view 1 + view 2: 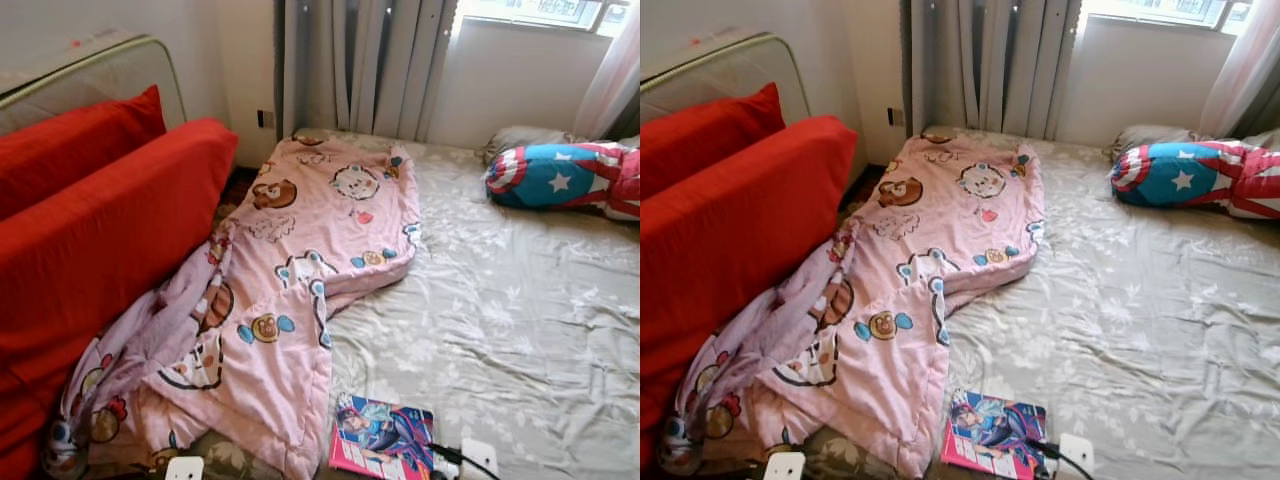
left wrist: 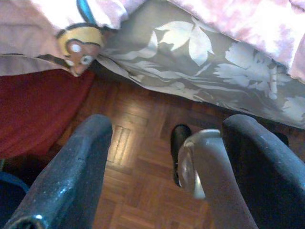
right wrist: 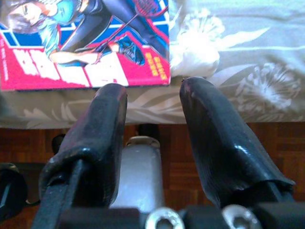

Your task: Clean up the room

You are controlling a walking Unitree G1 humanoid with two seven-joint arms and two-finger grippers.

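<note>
A pink cartoon-print blanket (image 1: 300,260) lies crumpled along the left side of the bed, and its lower end spills toward the red cushions. A colourful comic book (image 1: 383,437) rests flat on the grey floral sheet (image 1: 500,320) at the near edge. My right gripper (image 3: 153,90) is open, low at the bed's edge, with its fingertips just short of the book (image 3: 86,43). My left gripper (image 2: 167,124) is open and holds nothing. It hangs over the parquet floor (image 2: 138,191) below the blanket's overhanging edge (image 2: 71,28).
Big red cushions (image 1: 100,230) lean against the bed's left side, in front of a grey headboard-like frame (image 1: 110,60). A star-and-stripes pillow (image 1: 560,175) lies at the far right, under the window. Grey curtains (image 1: 370,65) hang behind the bed.
</note>
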